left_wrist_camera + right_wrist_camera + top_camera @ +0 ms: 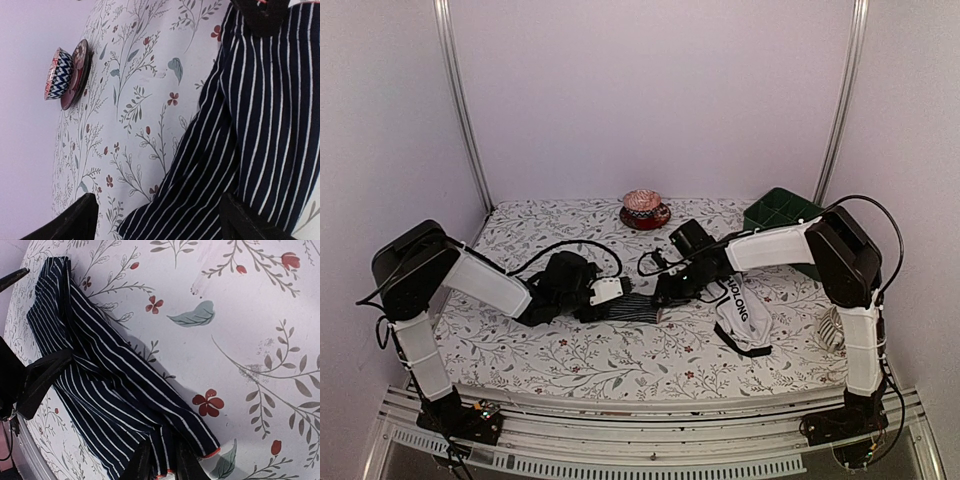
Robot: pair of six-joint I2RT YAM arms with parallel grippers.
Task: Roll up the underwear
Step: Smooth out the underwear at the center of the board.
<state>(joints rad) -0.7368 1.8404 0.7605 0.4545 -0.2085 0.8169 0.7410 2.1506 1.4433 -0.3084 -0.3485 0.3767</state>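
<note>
The black underwear with thin pale stripes (636, 306) lies folded over and rumpled on the flowered tablecloth between my two grippers. My left gripper (607, 294) is open at its left end; in the left wrist view its fingers (80, 217) stand wide apart over the cloth's (250, 125) edge, gripper (157, 202). My right gripper (666, 290) is shut on the right end; in the right wrist view its fingertips (141, 462) pinch a fold of the striped cloth (110, 385), gripper (162, 462). The white underwear with black trim and lettering (744, 321) lies crumpled to the right.
A patterned bowl on a dark red saucer (645, 209) stands at the back centre, also in the left wrist view (62, 74). A green crate (780, 212) sits at the back right. A small pale striped item (832, 328) lies by the right arm's base.
</note>
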